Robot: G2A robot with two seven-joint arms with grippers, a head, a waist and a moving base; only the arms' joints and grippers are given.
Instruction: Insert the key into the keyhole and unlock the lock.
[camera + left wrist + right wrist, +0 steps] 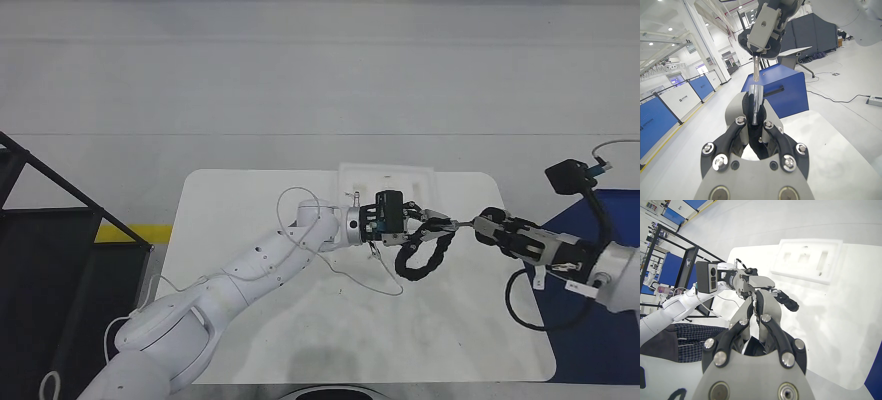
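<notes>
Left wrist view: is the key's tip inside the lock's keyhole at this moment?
No, the key ends just short of the chrome end of the lock, with a small gap showing between them.

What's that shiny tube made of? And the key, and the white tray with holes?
The lock barrel looks like polished metal: mirror-bright, with sharp reflections. The key is probably metal too, with a duller silver blade. The tray looks like white foam: matte, with soft-edged cut pockets.

White table (450,335) bears a foam tray (400,178) (three recesses).
</notes>
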